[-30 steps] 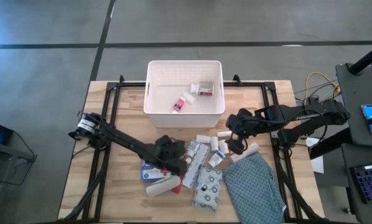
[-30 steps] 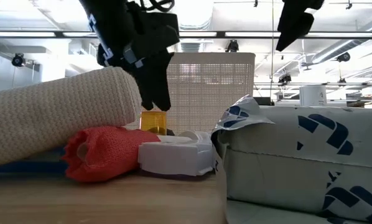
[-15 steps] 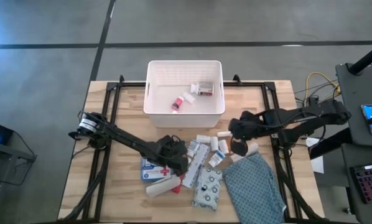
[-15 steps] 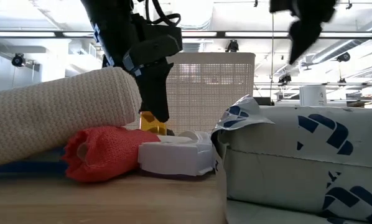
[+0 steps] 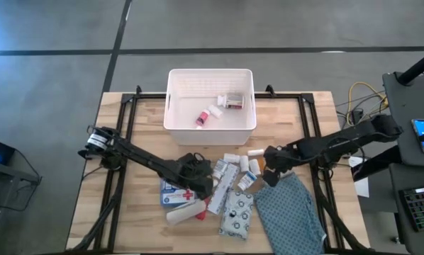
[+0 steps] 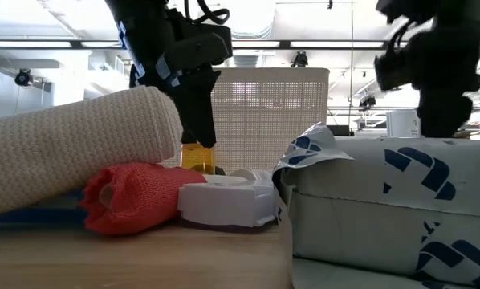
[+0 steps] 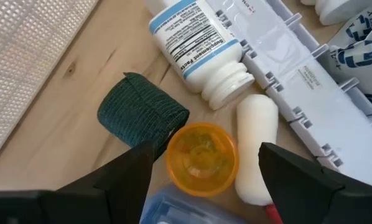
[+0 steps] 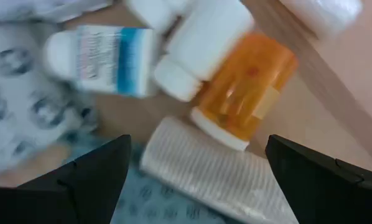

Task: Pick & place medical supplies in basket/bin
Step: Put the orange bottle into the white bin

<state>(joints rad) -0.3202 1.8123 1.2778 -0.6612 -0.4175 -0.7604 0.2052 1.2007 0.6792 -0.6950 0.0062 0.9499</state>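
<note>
Orange vial (image 7: pixel 201 158) sits between left gripper's (image 7: pixel 204 168) jaws, seemingly ungripped.

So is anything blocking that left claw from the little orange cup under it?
Nothing visible does. The left gripper is open, fingers either side of the open orange vial. A green wrap roll and white tube crowd its sides.

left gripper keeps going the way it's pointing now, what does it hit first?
Most likely the upright orange vial: it sits between the open fingers of the left gripper, straight ahead. The dark green wrap roll lies just beside that line.
</note>
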